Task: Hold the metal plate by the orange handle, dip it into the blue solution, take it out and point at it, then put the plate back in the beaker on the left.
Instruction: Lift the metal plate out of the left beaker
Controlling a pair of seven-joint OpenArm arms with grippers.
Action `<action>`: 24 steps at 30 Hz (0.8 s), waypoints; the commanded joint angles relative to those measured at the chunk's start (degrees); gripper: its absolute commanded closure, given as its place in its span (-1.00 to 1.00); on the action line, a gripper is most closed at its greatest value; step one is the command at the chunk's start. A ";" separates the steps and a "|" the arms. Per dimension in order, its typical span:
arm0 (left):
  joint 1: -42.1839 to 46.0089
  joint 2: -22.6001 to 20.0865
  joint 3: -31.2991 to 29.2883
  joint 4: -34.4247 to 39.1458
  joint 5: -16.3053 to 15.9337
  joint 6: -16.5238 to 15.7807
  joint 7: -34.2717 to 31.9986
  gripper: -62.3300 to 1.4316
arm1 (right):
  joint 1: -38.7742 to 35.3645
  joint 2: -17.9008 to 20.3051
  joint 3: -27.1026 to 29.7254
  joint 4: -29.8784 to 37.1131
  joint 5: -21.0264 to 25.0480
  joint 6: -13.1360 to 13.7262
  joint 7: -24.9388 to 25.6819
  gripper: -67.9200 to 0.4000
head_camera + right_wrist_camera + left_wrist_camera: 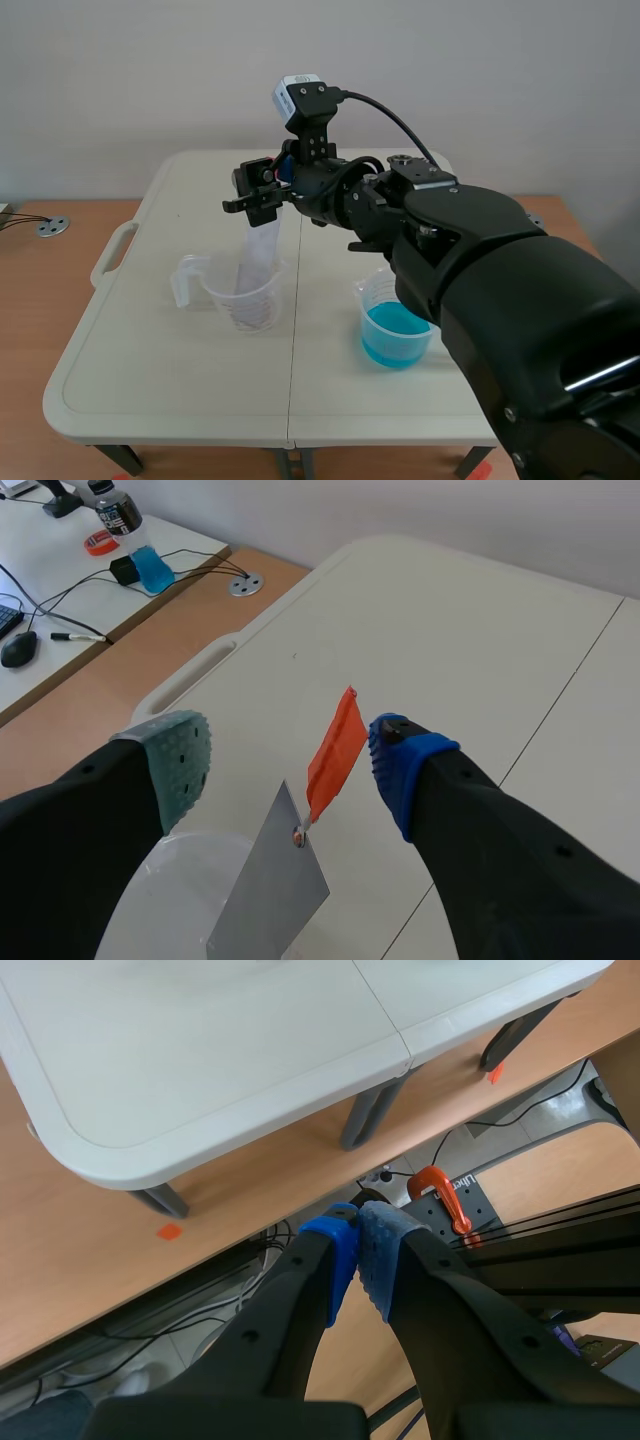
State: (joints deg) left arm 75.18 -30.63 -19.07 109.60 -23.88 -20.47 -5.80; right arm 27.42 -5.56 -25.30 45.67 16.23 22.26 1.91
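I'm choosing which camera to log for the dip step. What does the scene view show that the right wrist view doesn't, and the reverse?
Only the scene view: the beaker of blue solution and the right arm. Only the right wrist view: the orange handle inside the open right tool, plus a side desk with a bottle. Both: the metal plate standing in the clear beaker on the table.

Soft, even light (shadows faint)

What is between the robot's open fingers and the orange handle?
Nothing visible. The orange handle stands in the open gap of the right gripper, nearer its blue pad, with only bare table behind it.
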 commanded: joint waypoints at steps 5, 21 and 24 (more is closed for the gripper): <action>0.26 0.26 -0.02 0.70 -0.37 -0.26 -0.66 0.86 | 1.95 -0.66 -0.17 0.85 0.46 0.22 3.21 0.58; 0.26 0.26 -0.02 0.70 -0.37 -0.26 -0.66 0.86 | 1.95 -0.66 -0.17 0.85 0.48 0.50 1.90 0.96; 0.26 0.26 -0.02 0.70 -0.37 -0.26 -0.66 0.86 | 1.95 -0.66 -0.17 0.85 0.46 2.75 1.88 0.96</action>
State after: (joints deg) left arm 75.18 -30.63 -19.07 109.60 -23.88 -20.62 -5.80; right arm 27.59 -5.56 -25.30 45.67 16.25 24.32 3.38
